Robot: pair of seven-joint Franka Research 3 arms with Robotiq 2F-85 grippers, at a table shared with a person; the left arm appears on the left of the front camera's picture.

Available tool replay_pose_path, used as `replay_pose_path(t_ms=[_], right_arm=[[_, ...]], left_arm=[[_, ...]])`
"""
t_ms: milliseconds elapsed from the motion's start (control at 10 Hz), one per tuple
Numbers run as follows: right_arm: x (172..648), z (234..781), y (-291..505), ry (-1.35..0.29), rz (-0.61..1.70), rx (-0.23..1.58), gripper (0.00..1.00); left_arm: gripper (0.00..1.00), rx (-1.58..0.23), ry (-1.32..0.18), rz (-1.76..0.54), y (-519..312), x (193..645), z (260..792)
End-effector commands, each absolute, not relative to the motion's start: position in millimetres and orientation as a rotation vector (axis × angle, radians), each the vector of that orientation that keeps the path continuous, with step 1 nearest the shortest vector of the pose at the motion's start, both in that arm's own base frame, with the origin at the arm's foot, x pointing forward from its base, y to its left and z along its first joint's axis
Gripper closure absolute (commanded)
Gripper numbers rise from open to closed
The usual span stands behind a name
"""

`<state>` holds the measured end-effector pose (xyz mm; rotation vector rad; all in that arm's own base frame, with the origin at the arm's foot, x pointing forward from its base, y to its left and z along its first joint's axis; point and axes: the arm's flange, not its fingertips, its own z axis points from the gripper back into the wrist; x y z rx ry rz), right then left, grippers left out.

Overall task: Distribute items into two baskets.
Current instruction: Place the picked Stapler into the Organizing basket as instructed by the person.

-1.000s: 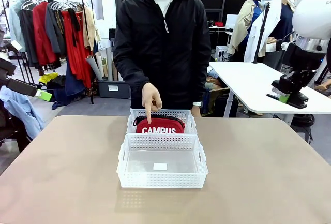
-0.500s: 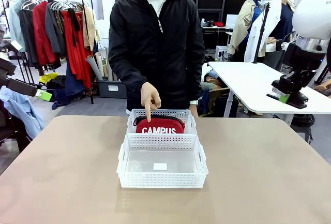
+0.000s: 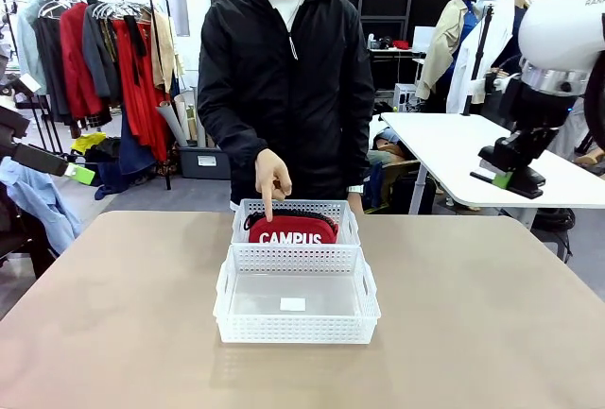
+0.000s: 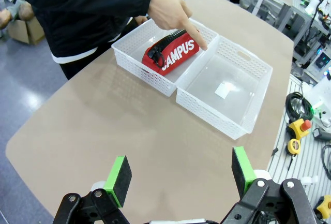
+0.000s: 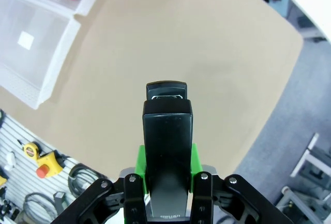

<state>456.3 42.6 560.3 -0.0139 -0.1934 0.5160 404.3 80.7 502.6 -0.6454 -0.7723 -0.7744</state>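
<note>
Here, from left to right:
Left claw (image 4: 179, 173): held high above the tabletop (image 3: 113, 315), green pads (image 4: 118, 172) wide apart with nothing between them; in the front view it sits at the far left edge (image 3: 77, 174), off the tabletop.
Near basket (image 3: 296, 306): white, perforated sides, at the middle of the tabletop on the robot's side; only a small white label lies on its floor.
Far basket (image 3: 248, 212): same kind, directly behind the near one, their long walls touching.
Red pouch (image 3: 292, 229): inside the far basket, leaning with its white "CAMPUS" lettering facing the robot and its black zip along the top.
Person's hand (image 3: 272, 176): lowered over the far basket, index finger pointing down onto the left end of the pouch.
Right claw (image 3: 510, 178): raised at the right, beyond the tabletop's edge, well apart from both baskets.
Black stapler (image 5: 167, 141): clamped between the right claw's green pads, its nose projecting forward past the fingertips.
</note>
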Motion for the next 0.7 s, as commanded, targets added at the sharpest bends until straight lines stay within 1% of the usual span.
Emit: replay_pose_path(t_ms=[0,200,600], right_arm=[[440.3,560.5,67.0,-0.195,0.566,-0.029,1.00],[433.3,555.2,100.0,-0.204,0.685,-0.017,1.00],[417.4,547.0,135.9,-0.230,0.895,0.012,1.00]], left_arm=[[0.00,-0.663,-0.791,-0.762,78.6,401.6,502.1],[0.00,-0.663,-0.791,-0.762,78.6,401.6,502.1],[0.00,-0.663,-0.791,-0.762,78.6,401.6,502.1]])
